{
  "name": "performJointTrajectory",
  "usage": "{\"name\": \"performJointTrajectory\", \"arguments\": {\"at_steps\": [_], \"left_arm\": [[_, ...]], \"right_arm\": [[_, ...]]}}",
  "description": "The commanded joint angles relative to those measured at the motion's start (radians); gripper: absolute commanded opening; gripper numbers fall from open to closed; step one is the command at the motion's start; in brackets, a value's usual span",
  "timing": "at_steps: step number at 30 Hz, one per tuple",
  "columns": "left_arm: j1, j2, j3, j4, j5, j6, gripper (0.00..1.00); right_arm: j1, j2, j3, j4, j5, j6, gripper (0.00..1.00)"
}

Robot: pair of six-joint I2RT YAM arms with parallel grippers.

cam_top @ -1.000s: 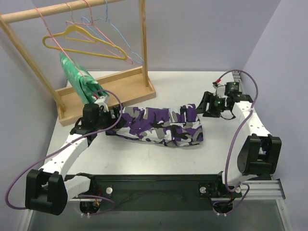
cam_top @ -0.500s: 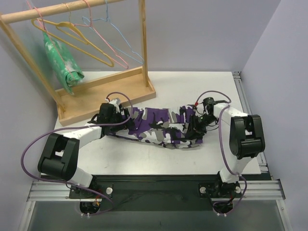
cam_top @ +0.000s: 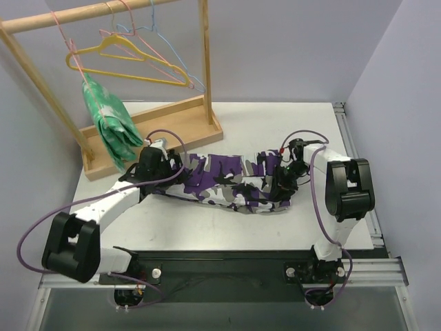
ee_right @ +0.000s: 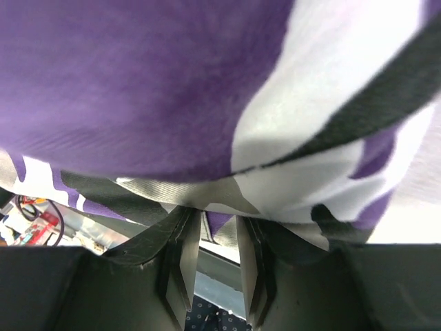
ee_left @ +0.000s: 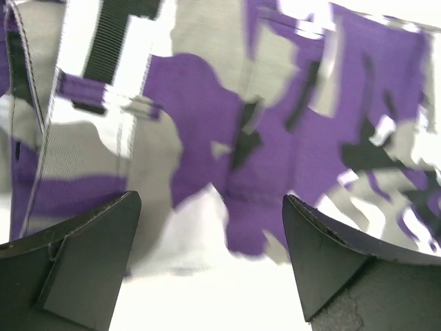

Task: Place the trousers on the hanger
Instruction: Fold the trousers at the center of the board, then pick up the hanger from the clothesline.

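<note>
Yellow wire marks the goal. The hanger (cam_top: 131, 74) hangs by its hook from the rail of the wooden rack (cam_top: 41, 21), up behind the left end of the trousers (cam_top: 220, 181) and well apart from them, with nothing on it.

The left hand (ee_left: 210, 200) sits over that same left end. Its fingers are spread wide, one to each side of the camouflage cloth, and hold nothing. The wrist view shows a seam and a belt loop there, so this looks like the waistband end.

The trousers lie folded on the table (cam_top: 207, 231). Their long axis runs across it from left to right, and the right end sits a little nearer the arm bases than the left.

At the right end, the right hand (ee_right: 218, 226) has its fingers drawn close together with a tuck of purple and white cloth caught between them. I read this as a grip on the trousers.

The coming move depends on that long axis. The garment stretches from one hand to the other, while the hanger is off beyond the left end and higher. The left arm is therefore the nearer one for carrying cloth to the wire. The far end, in the right hand, would have to travel the garment's whole length or trail behind it.
</note>
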Motion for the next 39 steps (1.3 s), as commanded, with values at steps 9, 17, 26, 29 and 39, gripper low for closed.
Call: {"name": "performJointTrajectory", "arguments": {"at_steps": [9, 17, 26, 29, 39], "left_arm": [[-0.217, -0.241, 0.283, -0.395, -0.205, 0.072, 0.95], [-0.214, -0.118, 0.576, -0.478, -0.364, -0.025, 0.93], [0.005, 0.083, 0.971, -0.521, -0.220, 0.120, 0.95], [0.055, 0.119, 1.088, -0.504, -0.194, 0.170, 0.97], [0.207, 0.368, 1.671, -0.708, -0.131, 0.134, 0.92]], "right_arm": [[0.002, -0.020, 0.173, -0.068, 0.024, -0.032, 0.63], [0.000, 0.002, 0.222, -0.054, 0.020, -0.047, 0.67], [0.000, 0.017, 0.227, -0.028, 0.004, -0.038, 0.67], [0.002, 0.021, 0.229, -0.025, 0.001, -0.038, 0.67], [0.002, 0.038, 0.225, -0.019, -0.028, -0.033, 0.67]]}}
